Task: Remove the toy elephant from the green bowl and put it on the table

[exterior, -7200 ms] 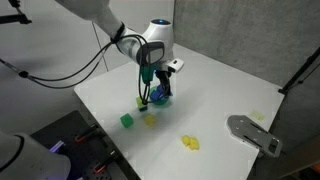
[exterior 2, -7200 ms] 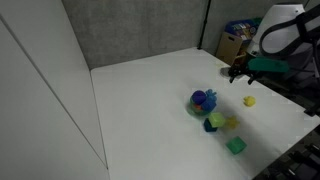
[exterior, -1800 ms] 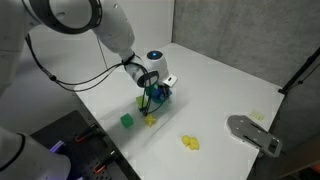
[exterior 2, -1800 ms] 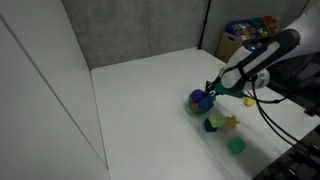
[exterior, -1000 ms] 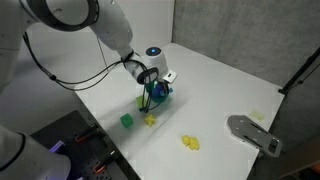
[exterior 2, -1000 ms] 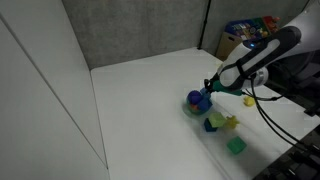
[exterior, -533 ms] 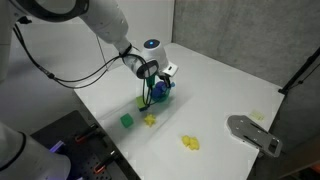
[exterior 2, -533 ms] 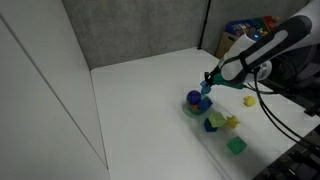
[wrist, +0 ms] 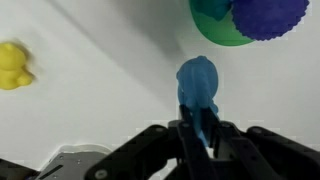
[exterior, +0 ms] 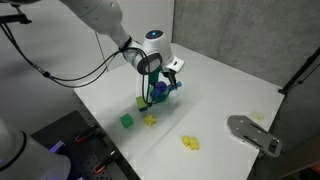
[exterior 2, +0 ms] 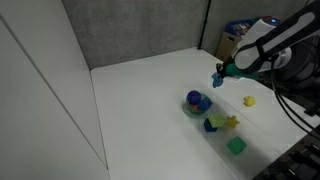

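- Far off to the left of the gripper [wrist: 203, 128] in the wrist view, a yellow toy [wrist: 12, 65] lies on the surface [wrist: 100, 100]. It is well apart from the gripper and I judge it no obstacle.
- Between that toy and the gripper the surface shows bare white. This looks the best place to set down, straight below the gripper or a little to its left.
- The toy elephant [wrist: 197, 80] is in the gripper, which is pinched narrowly on one end of it, so the light-blue body sticks out ahead of the fingertips. It hangs above the surface, out of the green bowl and touching neither.
- Since the hold is on one end only, I judge the toy could pivot or slip. Lower slowly, keep the wrist steady, and release only when the toy rests on the surface or nearly does.
- Ahead of the gripper and to its right sits the green bowl [wrist: 215, 38], with a blue spiky ball [wrist: 270, 15] in it. The elephant's far end appears near the rim in this view, so draw away from the bowl before descending, or the toy may land on the rim or tumble back in.
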Controlling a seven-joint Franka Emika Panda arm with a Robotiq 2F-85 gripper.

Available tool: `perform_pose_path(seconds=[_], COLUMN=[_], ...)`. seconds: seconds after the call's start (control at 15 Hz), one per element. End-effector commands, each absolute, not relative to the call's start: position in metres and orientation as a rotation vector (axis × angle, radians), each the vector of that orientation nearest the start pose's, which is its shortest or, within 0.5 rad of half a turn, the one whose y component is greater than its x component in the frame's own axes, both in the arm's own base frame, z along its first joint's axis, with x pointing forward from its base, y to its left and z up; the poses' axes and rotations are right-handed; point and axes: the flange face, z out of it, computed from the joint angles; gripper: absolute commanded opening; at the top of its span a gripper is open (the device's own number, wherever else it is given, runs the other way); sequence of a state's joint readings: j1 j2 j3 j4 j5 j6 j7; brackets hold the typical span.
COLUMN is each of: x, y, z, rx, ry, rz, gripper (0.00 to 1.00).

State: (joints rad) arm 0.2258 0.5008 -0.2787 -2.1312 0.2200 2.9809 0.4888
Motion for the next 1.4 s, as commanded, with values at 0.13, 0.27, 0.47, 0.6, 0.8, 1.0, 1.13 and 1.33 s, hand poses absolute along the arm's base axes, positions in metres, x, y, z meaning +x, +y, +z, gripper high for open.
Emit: perform_pose_path(seconds=[0.13, 0.27, 0.47, 0.6, 0.8, 1.0, 1.13, 1.33], x=[0.558, 0.539, 0.509, 0.487, 0.452, 0.424, 0.41, 0.399], y=[-0.083, -0.096, -0.113, -0.126, -0.142, -0.153, -0.159, -0.167], z=[0.239, 0.234, 0.219, 0.205, 0.176, 0.153, 0.139, 0.119], rx=[-2.97, -3.009, -3.064, -3.104, -3.123, -3.099, -3.078, -3.022], ry=[1.073, 1.056, 1.054, 1.057, 1.058, 1.031, 1.017, 1.005], rz=[-0.5, -0.403, -0.274, -0.173, 0.053, 0.275, 0.415, 0.579], gripper=[0.06, 0.06, 0.06, 0.06, 0.06, 0.06, 0.06, 0.06])
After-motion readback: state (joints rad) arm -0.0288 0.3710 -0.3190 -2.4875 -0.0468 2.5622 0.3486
